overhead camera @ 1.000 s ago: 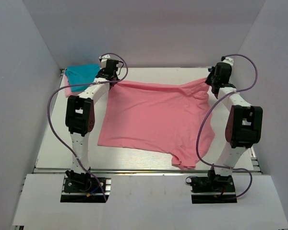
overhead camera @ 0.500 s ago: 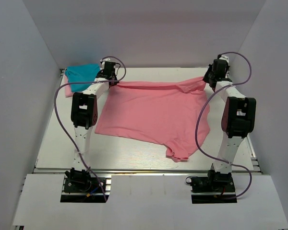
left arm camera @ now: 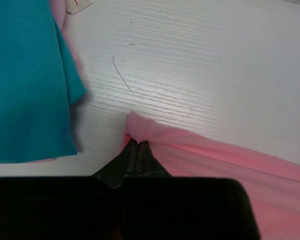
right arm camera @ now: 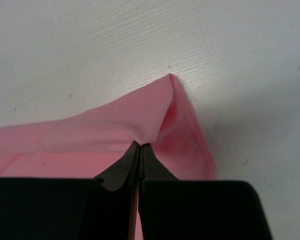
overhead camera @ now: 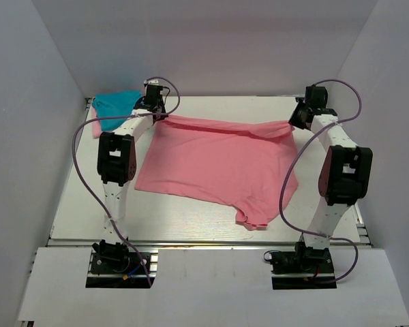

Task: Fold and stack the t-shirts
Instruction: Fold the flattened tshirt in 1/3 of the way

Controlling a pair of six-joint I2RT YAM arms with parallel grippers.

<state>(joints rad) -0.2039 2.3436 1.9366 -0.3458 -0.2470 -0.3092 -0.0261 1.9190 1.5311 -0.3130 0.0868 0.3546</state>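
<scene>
A salmon-pink t-shirt (overhead camera: 218,163) lies spread over the middle of the table, its far edge pulled taut between my two grippers. My left gripper (overhead camera: 161,116) is shut on the shirt's far left corner (left arm camera: 142,127). My right gripper (overhead camera: 294,123) is shut on the far right corner (right arm camera: 160,110). A sleeve (overhead camera: 255,216) trails toward the near edge. At the back left lies a folded teal-blue t-shirt (overhead camera: 116,105), also seen at the left of the left wrist view (left arm camera: 27,80), on top of a pale pink t-shirt (overhead camera: 96,127) whose edge peeks out.
White walls close the table (overhead camera: 82,204) in at the left, right and back. Purple cables loop from both arms. A metal rail (overhead camera: 204,242) runs along the near edge in front of the arm bases.
Both grippers have lowered the salmon-pink shirt's far edge a little, and the edge is now stretched straight. The near hem and sleeve slid away from the front rail.
</scene>
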